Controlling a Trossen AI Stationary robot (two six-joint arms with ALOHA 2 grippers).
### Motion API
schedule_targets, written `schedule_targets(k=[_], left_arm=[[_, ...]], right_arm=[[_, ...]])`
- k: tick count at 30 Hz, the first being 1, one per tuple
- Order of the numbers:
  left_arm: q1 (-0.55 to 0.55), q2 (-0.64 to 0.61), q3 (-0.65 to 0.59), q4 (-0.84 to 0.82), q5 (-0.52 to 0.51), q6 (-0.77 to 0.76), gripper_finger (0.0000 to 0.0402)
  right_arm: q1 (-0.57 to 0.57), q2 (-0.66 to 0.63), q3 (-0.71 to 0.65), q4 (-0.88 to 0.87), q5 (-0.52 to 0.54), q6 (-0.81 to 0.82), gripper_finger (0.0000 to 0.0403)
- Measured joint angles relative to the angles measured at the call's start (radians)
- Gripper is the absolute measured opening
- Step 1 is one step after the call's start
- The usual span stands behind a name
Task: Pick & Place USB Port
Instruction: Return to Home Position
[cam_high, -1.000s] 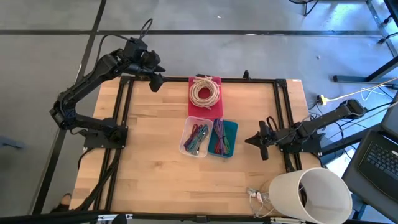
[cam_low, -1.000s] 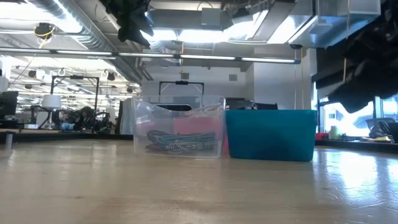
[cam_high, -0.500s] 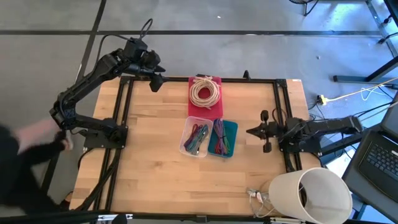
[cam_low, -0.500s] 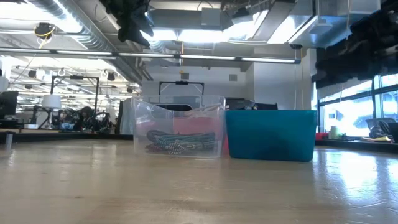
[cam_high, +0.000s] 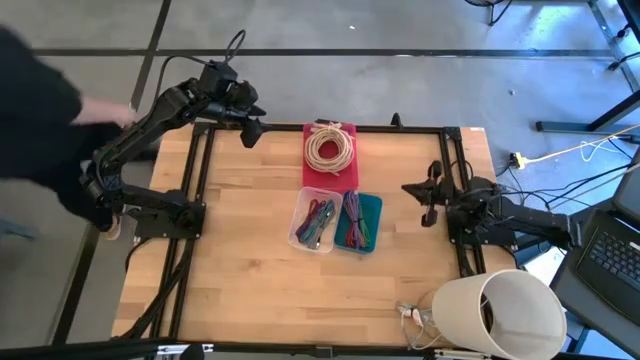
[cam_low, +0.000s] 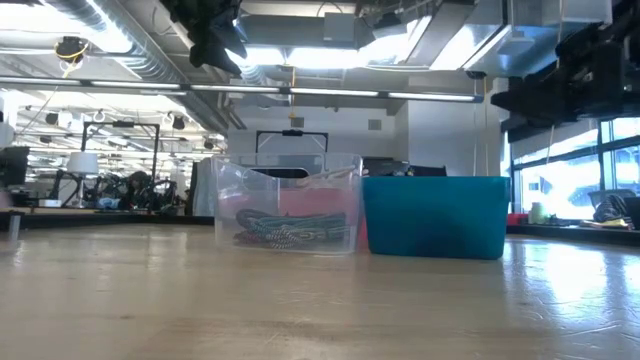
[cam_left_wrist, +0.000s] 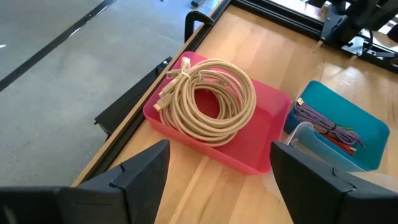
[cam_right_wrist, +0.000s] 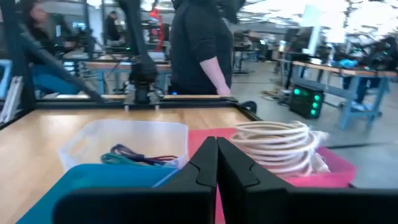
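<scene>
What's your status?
Left hand open, empty, far left corner. Right hand shut, empty, right edge. Beige cable in pink bin; coloured cables in clear bin, blue bin. Person beside left arm.

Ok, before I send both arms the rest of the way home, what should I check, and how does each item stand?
1. Left tool empty: ok, fingers wide apart with nothing between them.
2. Right tool empty: ok, shut on nothing.
3. Right tool apart from the blue bin: ok, it hangs to that bin's right.
4. Beige cable inside the pink bin: ok.
5. Coloured cables inside the clear bin and the blue bin: ok.
6. Nobody near the arms: not ok, a person is close beside the left arm.
</scene>
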Motion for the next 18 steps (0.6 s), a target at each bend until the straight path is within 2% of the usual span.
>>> schedule_targets(k=[9,18], left_arm=[[0.000,0.000,0.000,0.000,0.000,0.000,0.0269],[0.000,0.000,0.000,0.000,0.000,0.000,0.0269]], right_arm=[[-0.021,0.006,0.000,0.000,0.001,-0.003,0.0037],[-0.021,0.006,0.000,0.000,0.003,-0.006,0.0041]])
